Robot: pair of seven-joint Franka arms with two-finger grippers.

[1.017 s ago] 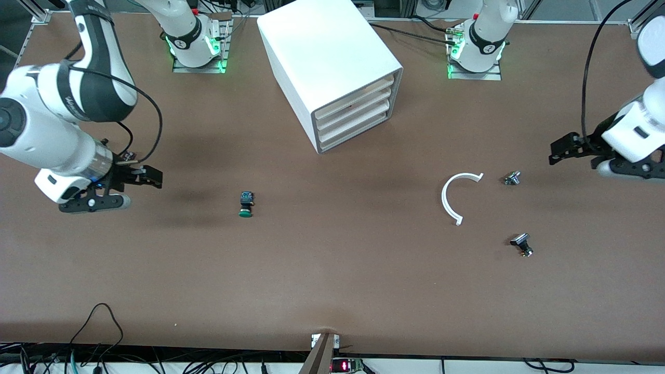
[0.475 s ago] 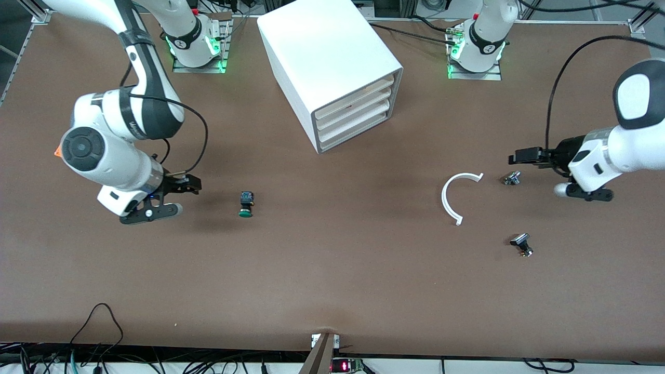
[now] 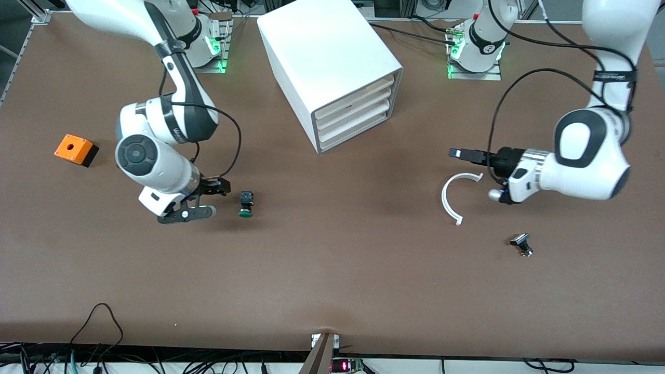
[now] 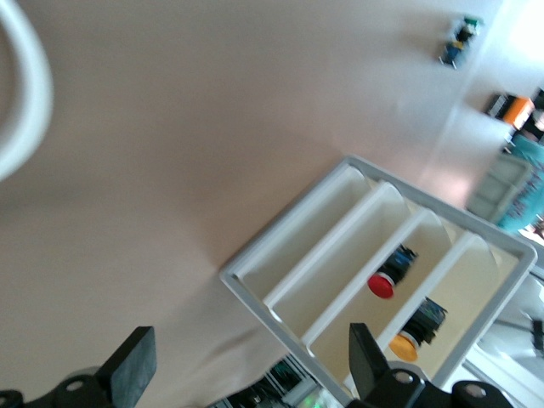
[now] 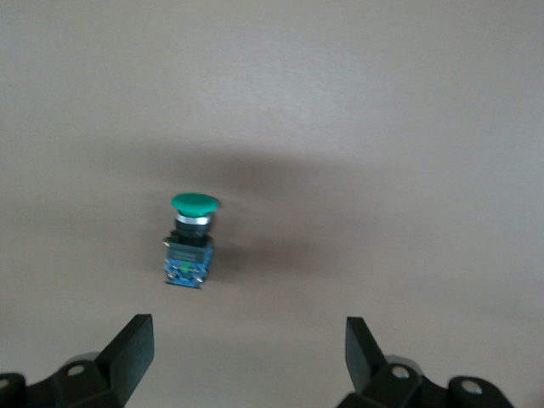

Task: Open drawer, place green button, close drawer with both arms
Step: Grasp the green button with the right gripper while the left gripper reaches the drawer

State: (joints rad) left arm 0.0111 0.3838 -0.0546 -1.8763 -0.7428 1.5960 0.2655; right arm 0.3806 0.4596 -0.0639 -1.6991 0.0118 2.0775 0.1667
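Button (image 3: pixel 245 204) with the green cap lies on its side on the brown tabletop (image 3: pixel 332 280), at about seven o'clock from the white cabinet (image 3: pixel 332 62) in the front view, well apart from it. Its cap points to six o'clock, toward the front camera. Nothing grips it!

Right hand (image 3: pixel 215 199) hangs well above the tabletop at the button's nine o'clock, just beside it but not touching. Its fingers are spread wide, and in the right wrist view the button (image 5: pixel 190 242) sits ahead of the gap in the hand (image 5: pixel 246 353).

Over to the drawer (image 3: pixel 353 136), lowest of four in the cabinet: it is pushed in, flush with the three above it.

Left hand (image 3: pixel 473 174) is over the tabletop at about four o'clock from the cabinet, right above one end of a white plastic arc (image 3: pixel 451 197). Its fingers are also wide apart and hold nothing. From the left wrist view, this hand (image 4: pixel 251 365) faces the cabinet front, where a red-capped button (image 4: pixel 382 285) and a yellow-capped button (image 4: pixel 405 346) show inside upper drawers.

A black-capped button (image 3: pixel 521 243) lies at five o'clock from the arc. An orange box (image 3: pixel 76 149) sits toward the right arm's end of the tabletop.
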